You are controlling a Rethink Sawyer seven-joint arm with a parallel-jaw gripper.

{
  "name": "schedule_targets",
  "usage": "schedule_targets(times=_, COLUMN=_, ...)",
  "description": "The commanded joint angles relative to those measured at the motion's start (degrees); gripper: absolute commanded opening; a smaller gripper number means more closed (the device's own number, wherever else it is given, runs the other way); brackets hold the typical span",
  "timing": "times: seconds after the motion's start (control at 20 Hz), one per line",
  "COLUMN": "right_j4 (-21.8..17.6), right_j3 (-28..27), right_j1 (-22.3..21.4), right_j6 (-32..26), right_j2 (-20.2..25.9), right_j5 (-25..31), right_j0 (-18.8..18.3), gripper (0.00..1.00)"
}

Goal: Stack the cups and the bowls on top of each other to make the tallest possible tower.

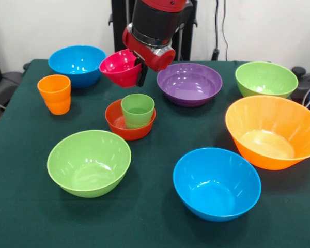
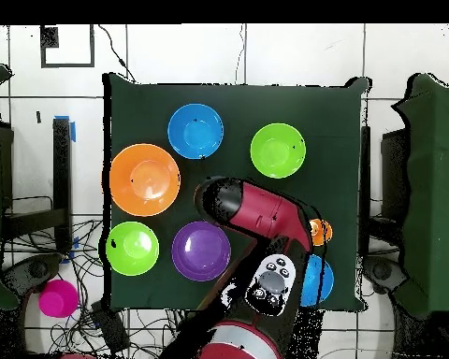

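Claw [image 1: 140, 68] clamped on the rim of a glossy pink plastic bowl [image 1: 119, 67], held tilted in the air, upper centre of frame — above a light green plastic cup [image 1: 138, 110] nested in a small red-orange bowl [image 1: 125, 124]. Risk — one-sided rim pinch slipping, or a tilted landing toppling the cup.

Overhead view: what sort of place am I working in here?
Probably a robot lab or test cell: a green-covered table on a tiled floor, loose cables trailing around its base, and toy-bright plastic bowls laid out as props.

Green-clothed table [image 1: 160, 129]: seven bowls [image 1: 89, 163], orange cup [image 1: 55, 94] directly on it.
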Motion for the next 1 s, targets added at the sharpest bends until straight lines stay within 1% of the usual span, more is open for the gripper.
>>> schedule_targets(times=0.05, right_j4=1.8, right_j3=-2.3, right_j1=2.8, right_j6=9.4, right_j2=6.9, right_j5=-2.8, right_j0=1.3, gripper=0.00)
schedule_targets(times=0.45, right_j4=1.8, right_j3=-2.9, right_j1=3.4, right_j6=9.1, right_j2=6.2, right_j5=-3.9, right_j0=1.7, gripper=0.00)
schedule_targets(times=0.6, right_j4=1.6, right_j3=-2.8, right_j1=3.3, right_j6=8.2, right_j2=6.8, right_j5=-4.6, right_j0=1.1, gripper=0.00)
schedule_targets(times=1.0, right_j4=2.0, right_j3=-2.6, right_j1=3.3, right_j6=8.0, right_j2=7.6, right_j5=-6.0, right_j0=0.5, gripper=0.00)
